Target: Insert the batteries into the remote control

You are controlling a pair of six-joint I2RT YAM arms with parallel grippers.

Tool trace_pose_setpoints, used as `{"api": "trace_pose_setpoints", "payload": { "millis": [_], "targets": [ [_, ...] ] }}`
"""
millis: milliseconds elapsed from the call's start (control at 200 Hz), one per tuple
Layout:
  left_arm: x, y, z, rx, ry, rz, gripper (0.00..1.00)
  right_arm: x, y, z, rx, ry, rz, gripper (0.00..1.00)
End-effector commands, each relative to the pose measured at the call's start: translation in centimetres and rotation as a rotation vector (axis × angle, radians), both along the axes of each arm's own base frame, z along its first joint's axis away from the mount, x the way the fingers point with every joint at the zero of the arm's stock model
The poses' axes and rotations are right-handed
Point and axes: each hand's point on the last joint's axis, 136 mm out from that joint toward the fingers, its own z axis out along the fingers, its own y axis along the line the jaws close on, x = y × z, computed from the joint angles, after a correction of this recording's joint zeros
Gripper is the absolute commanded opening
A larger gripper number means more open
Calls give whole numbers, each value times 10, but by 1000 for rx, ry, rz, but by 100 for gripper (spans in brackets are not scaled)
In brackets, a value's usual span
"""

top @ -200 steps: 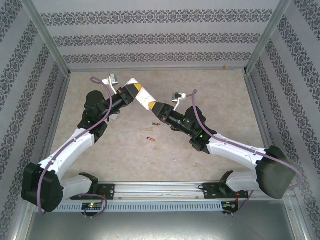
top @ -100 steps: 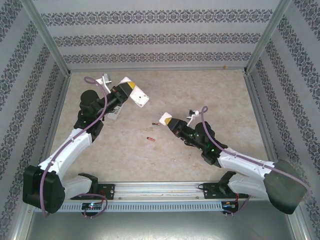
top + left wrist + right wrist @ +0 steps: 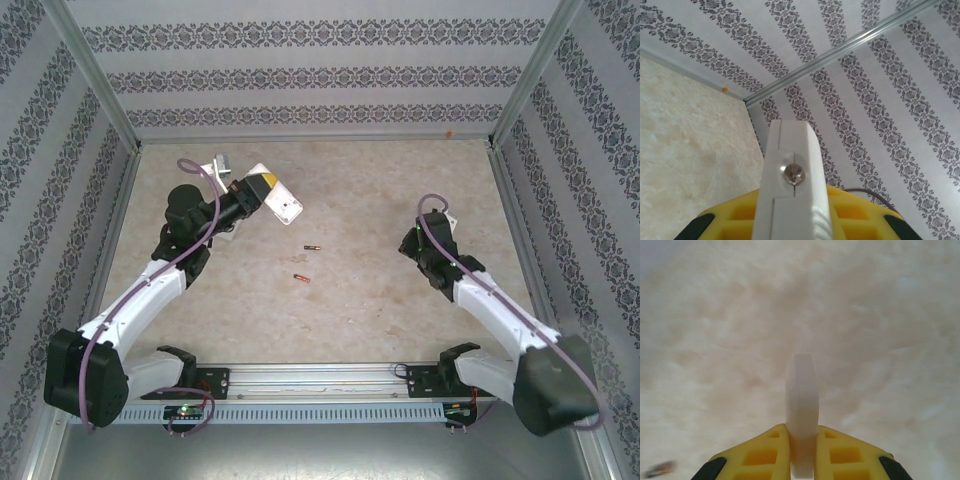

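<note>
Two batteries [image 3: 312, 246] lie crosswise on the table [image 3: 380, 180] just nearside of the remote [image 3: 284, 206] clamped in the left gripper [image 3: 258, 188], farther from the right gripper [image 3: 802, 432], which pinches a thin white plate [image 3: 801, 390].

Table [image 3: 360, 300]: beige, marbled. Walls [image 3: 320, 70]: pale grey with dark floral stripes. Remote control [image 3: 283, 203] white, thin plate [image 3: 801, 410] white, fingers [image 3: 760, 455] of right hand [image 3: 801, 432] yellow; batteries [image 3: 312, 246] dark, orange-tipped; arm cables [image 3: 433, 197] purple.
</note>
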Motion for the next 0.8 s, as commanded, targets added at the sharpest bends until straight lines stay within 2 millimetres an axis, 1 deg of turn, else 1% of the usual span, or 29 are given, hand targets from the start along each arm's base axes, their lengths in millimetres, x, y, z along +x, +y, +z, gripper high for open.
{"api": "trace_pose_setpoints", "payload": {
  "millis": [0,35,60,135,190,250,325,365,415,455,500,530,599,654,684,714,759,794],
  "targets": [
    [-7,-6,-6,36,-16,-21,1,-14,3,-32,-40,162,83,16],
    [-6,-8,-8,32,-9,-24,1,-9,15,-37,27,141,103,17],
    [-6,-9,-8,28,-10,-27,1,-10,19,-43,71,129,97,18],
    [-6,-12,-8,15,-10,-34,1,-14,20,-57,193,110,35,18],
    [-6,-13,-8,16,-8,-39,1,-21,14,-66,246,113,-11,18],
    [-8,-15,-7,23,-12,-42,1,-31,5,-74,265,133,-56,18],
    [-8,-15,-7,29,-14,-42,1,-48,-8,-87,269,184,-128,23],
    [-7,-15,-6,29,-15,-41,1,-52,-10,-88,276,197,-128,27],
    [-6,-15,-5,26,-17,-39,1,-60,-18,-86,255,228,-164,33],
    [-6,-16,-5,25,-16,-38,1,-63,-23,-80,239,232,-173,40],
    [-6,-18,-4,24,-18,-41,1,-62,-24,-65,227,208,-159,50],
    [-5,-20,-5,26,-15,-46,1,-60,-25,-54,218,184,-158,55],
    [-6,-24,-5,34,-13,-58,1,-51,-26,-17,206,88,-132,58],
    [-5,-28,-6,40,-10,-64,1,-42,-19,20,210,-10,-79,60],
    [-5,-30,-6,43,-9,-68,1,-36,-8,45,211,-80,-7,61],
    [-6,-33,-6,48,-8,-73,1,-31,10,70,209,-151,94,62],
    [-7,-38,-6,58,-11,-80,1,-27,44,109,201,-268,274,65],
    [-8,-43,-6,67,-16,-88,1,-31,76,136,180,-349,437,67]
  ]
}}
